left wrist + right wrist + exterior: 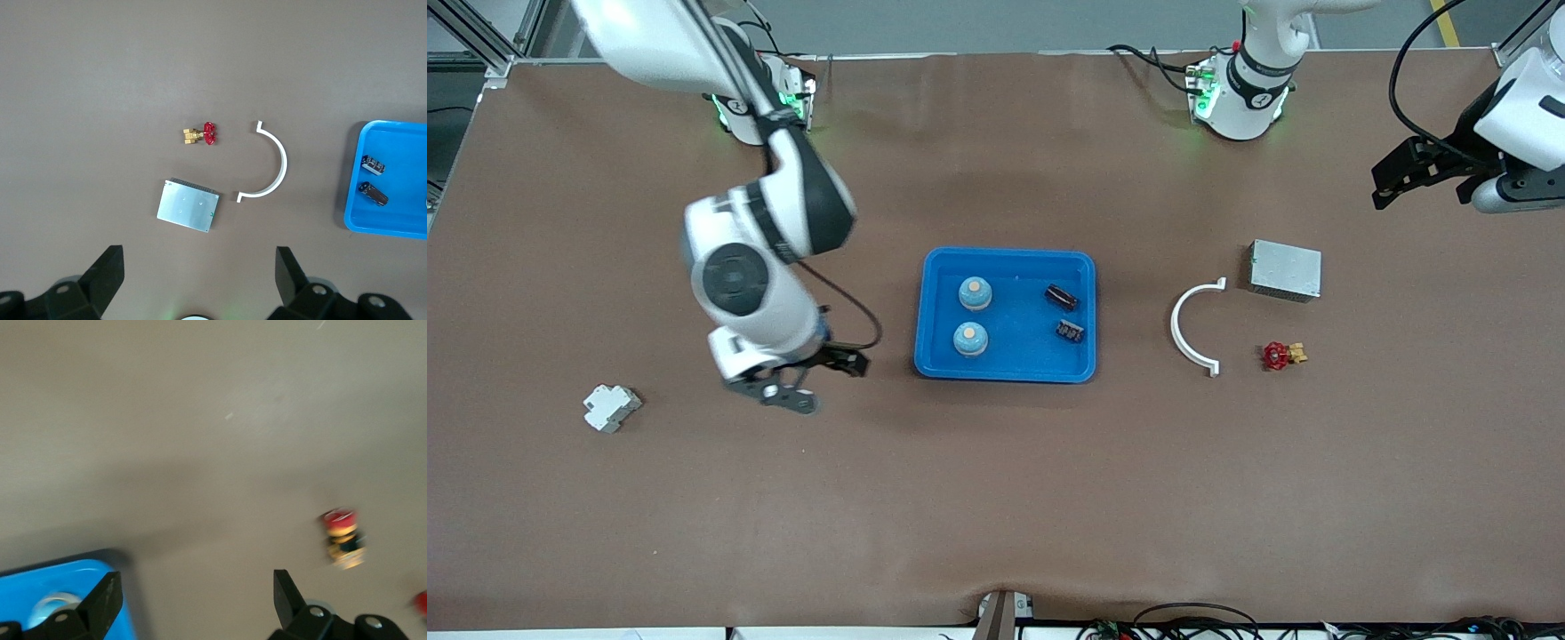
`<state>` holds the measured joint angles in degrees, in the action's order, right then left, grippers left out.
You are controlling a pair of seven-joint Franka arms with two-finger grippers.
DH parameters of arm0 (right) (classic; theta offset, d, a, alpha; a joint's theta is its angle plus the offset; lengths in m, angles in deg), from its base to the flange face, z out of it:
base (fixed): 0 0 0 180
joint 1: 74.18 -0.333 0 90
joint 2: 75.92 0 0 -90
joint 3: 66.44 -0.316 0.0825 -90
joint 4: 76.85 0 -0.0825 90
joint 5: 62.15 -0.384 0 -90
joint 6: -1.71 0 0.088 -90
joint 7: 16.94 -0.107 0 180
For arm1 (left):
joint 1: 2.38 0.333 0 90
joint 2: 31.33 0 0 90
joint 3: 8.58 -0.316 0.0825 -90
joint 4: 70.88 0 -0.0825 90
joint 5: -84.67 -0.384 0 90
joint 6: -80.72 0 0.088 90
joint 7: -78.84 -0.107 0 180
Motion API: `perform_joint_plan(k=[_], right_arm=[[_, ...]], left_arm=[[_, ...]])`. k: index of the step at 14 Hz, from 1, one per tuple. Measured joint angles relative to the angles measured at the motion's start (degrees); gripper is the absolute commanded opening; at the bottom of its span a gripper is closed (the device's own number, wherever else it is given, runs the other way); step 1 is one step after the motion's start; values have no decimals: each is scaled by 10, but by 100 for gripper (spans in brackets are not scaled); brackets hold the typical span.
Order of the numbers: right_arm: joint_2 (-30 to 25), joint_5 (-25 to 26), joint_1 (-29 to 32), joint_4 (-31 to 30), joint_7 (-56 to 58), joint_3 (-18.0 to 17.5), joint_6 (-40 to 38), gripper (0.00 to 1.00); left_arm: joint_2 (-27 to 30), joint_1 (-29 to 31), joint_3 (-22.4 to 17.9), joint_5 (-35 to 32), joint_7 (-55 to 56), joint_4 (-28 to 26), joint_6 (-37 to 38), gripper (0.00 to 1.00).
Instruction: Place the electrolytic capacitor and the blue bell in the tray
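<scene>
Front view: tray (pixel 1005 369) holds two blue bells (pixel 975 293), two capacitors (pixel 1061 297) | right gripper (pixel 796 384) beside tray, fingers spread, empty | left gripper (pixel 1414 173) waits at the table's left-arm end, fingers wide, empty

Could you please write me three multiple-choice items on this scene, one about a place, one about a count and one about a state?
1. Where does the white curved bracket lie?
A. in the tray
B. on the table between the tray and the grey metal box
C. on the grey metal box

2. How many blue bells are in the tray?
A. one
B. two
C. three

3. What is the right gripper doing?
A. gripping a capacitor
B. resting in the tray
C. open and empty, over the table beside the tray

Answers:
1 B, it lies on bare table between them.
2 B, one bell and another sit there.
3 C, its fingers are spread with nothing between them.
</scene>
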<state>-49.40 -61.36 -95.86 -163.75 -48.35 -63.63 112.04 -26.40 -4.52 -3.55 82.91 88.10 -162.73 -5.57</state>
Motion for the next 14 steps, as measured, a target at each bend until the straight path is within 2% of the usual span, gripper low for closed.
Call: perform_joint_plan(k=[7, 11, 14], right_arm=[[-85, 1, 142, -52, 271, 0, -23, 100], [-130, 1, 221, -58, 363, 0, -41, 100], [-165, 0, 248, -58, 373, 0, -59, 100]], left_arm=[[0, 0, 2, 0, -1, -1, 1, 100], [3, 0, 3, 0, -1, -3, 5, 100], [12, 0, 4, 0, -1, -11, 8, 100]])
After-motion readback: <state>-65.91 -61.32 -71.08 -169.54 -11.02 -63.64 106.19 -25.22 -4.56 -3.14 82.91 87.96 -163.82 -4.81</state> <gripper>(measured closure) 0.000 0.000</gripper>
